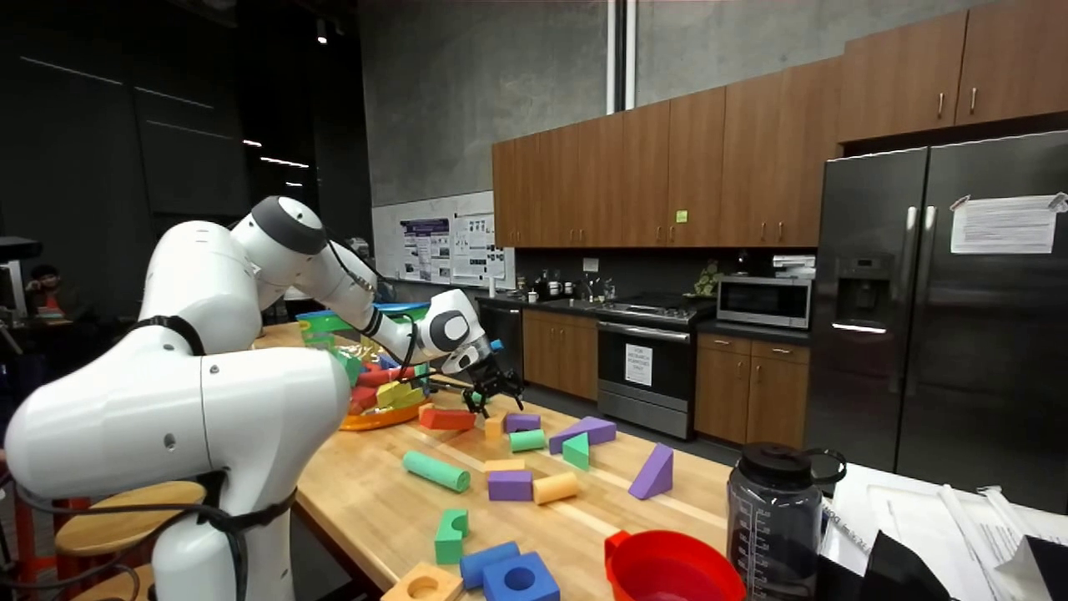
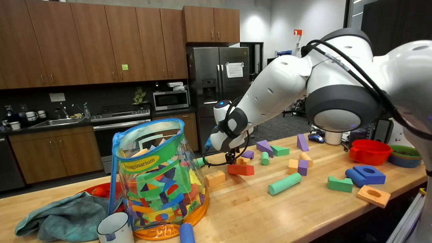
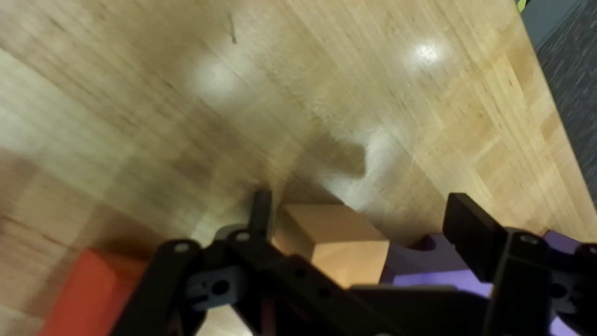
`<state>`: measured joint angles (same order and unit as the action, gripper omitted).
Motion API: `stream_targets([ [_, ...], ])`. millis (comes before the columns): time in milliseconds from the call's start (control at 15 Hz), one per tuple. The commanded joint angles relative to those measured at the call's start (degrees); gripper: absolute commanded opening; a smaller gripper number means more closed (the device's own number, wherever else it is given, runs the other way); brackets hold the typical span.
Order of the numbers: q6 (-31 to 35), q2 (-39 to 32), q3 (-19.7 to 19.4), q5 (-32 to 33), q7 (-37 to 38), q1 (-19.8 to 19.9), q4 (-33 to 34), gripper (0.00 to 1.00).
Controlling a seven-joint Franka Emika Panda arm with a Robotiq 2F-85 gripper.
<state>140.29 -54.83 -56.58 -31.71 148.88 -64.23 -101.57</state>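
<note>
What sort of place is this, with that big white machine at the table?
Probably a research lab's kitchen area: there's a fridge, an oven whose sign seems to mention research, and posters on the wall.

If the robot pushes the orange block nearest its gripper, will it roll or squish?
Probably no rolling: the orange block shows flat faces. Squishing seems unlikely; its edges look straight. It might bump the purple block beside it.

In the wrist view the jaws partly hide the orange block [image 3: 345, 247] and purple block [image 3: 433, 277]; contact is unclear. The bottom edge cuts the red block [image 3: 88, 296] and, in an exterior view, the mug [image 2: 125, 233]. The fridge note [image 2: 234, 70] is too small to read.
</note>
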Motion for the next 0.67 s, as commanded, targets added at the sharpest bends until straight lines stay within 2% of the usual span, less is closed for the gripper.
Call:
stream_targets([
  [0,-2.7,-2.1,-1.3,-1.0,0.0,0.3,1.9,0.59],
  [467,-4.8,-1.7,-2.2,-0.6,0.0,0.0,1.5,0.05],
  [533,-4.9,-1.7,-2.4,-0.6,0.0,0.0,1.4,0.00],
  [600,-5.0,-1.8,-2.6,-0.6,0.0,0.0,1.3,0.00],
])
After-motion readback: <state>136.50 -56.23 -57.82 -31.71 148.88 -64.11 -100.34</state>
